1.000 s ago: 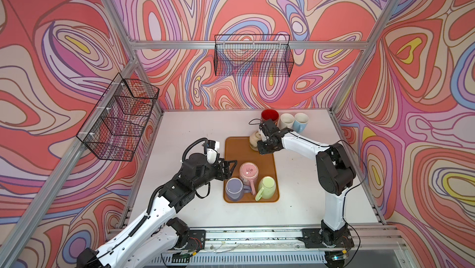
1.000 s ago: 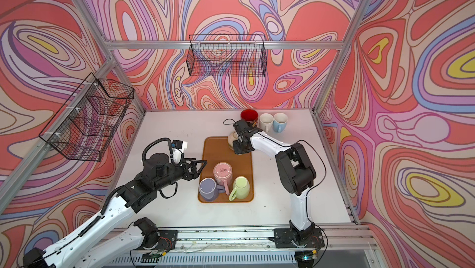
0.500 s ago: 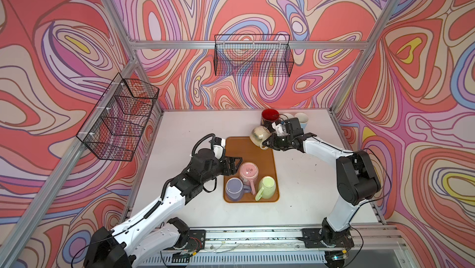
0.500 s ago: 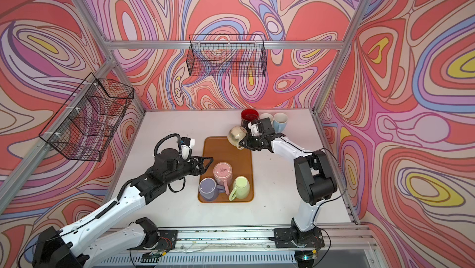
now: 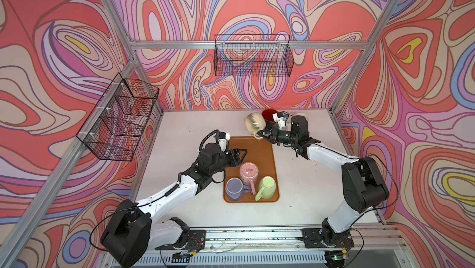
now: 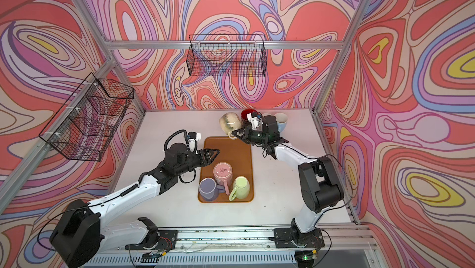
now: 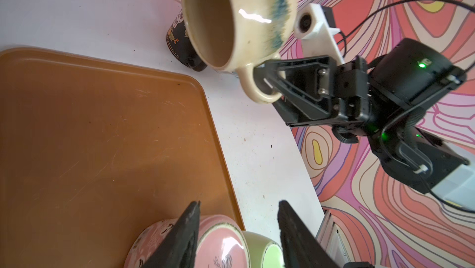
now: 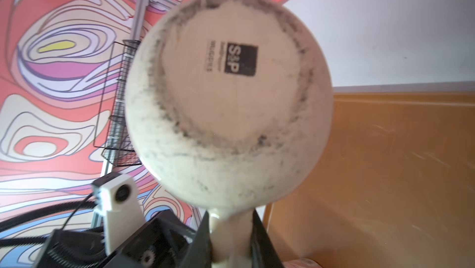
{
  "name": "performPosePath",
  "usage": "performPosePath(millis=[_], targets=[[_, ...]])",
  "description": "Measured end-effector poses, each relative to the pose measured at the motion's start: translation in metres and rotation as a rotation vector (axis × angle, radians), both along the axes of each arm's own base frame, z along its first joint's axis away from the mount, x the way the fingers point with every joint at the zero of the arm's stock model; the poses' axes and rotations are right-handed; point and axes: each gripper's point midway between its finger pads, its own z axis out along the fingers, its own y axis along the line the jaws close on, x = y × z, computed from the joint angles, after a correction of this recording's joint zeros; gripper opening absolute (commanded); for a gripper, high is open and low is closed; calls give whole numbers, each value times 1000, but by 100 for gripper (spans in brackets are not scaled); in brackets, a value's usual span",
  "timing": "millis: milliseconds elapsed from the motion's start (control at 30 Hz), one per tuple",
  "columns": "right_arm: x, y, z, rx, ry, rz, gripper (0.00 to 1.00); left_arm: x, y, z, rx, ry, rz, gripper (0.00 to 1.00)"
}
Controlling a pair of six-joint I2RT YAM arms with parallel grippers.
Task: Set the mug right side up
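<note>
Top view, from the left: what is the left gripper (image 5: 240,154) doing?

— Hovering over the tray (image 5: 259,148), near the upside-down pink mug (image 5: 248,172). Its jaws are apart with nothing between them.

— And further right?

— The cream mug (image 5: 254,123) hangs in the air just past the tray's far edge, beside the red mug (image 5: 269,115). The right gripper (image 5: 262,133) is clamped on its handle (image 7: 259,92). The mouth faces sideways toward the tray, so I judge the turn about half done.

— How to finish it well?

— Roll the wrist until the mouth faces up. Go slowly, since a heavy body held by the handle alone may swing in the grip. Then lower it onto bare table, clear of the red mug, and part the jaws only once the base sits flat.
</note>
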Motion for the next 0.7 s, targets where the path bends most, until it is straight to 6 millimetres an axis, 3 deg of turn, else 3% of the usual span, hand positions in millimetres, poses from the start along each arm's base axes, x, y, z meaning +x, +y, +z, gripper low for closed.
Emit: performPosePath(millis=[100, 233, 467, 600, 700], targets=[[-5, 1, 18, 45, -38, 17, 0, 11, -8, -3, -47, 17, -5, 56], [-13, 3, 35, 98, -80, 46, 0, 23, -21, 8, -119, -2, -26, 54], [-23, 5, 42, 143, -87, 82, 0, 34, -35, 44, -239, -91, -66, 53], [-24, 5, 45, 155, -93, 92, 0, 35, -38, 50, -263, -109, -76, 54], [-27, 6, 47, 163, -100, 102, 0, 36, -40, 52, -273, -113, -82, 48]])
